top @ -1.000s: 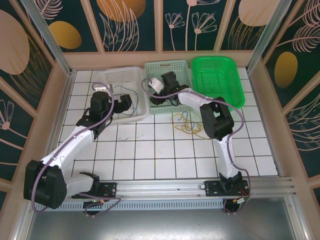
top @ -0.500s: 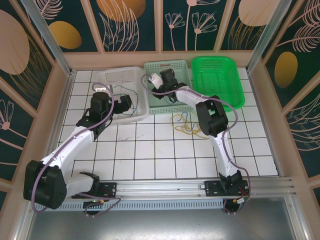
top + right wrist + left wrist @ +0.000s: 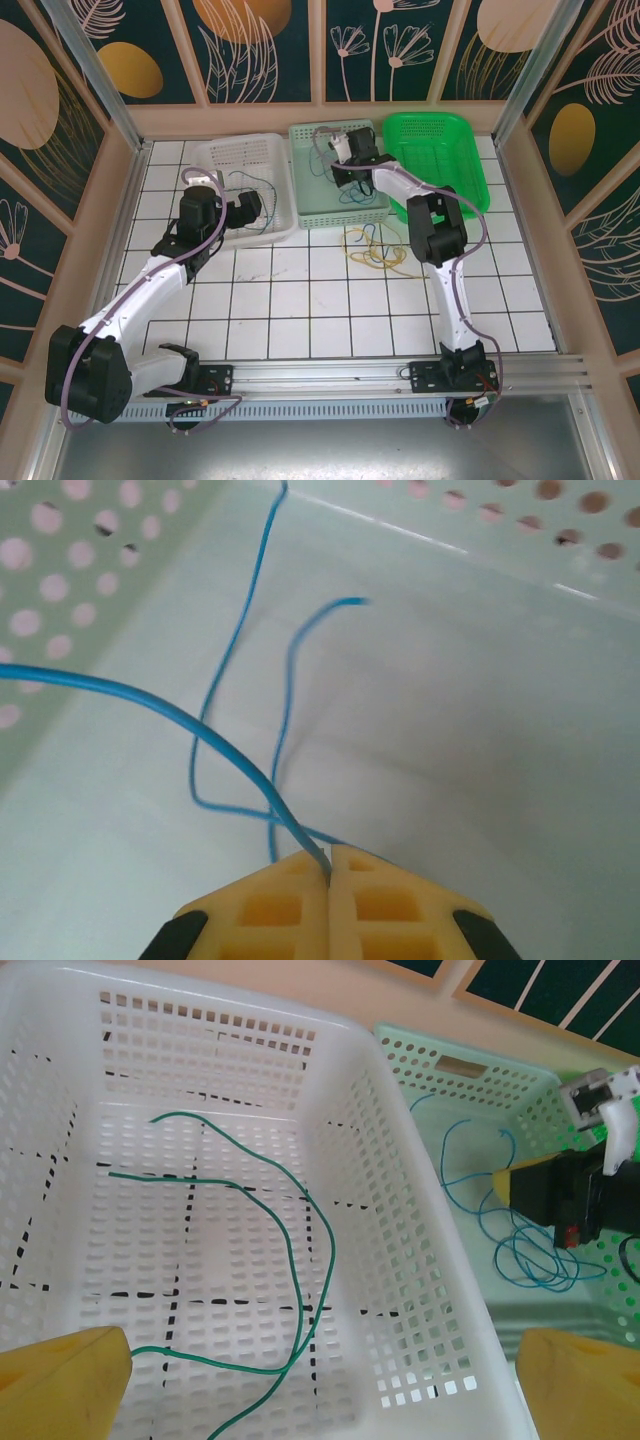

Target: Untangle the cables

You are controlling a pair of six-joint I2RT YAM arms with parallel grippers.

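Right gripper shifted rightward in perforated mint basket, pinching thin blue cable, left gripper spread

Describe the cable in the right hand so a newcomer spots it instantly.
Of three baskets along the far wall, take the middle, pale green basket. Its loosely looped blue cable, pinched by the right hand, is it; the green cable lies in the white basket, the yellow cable on the table.
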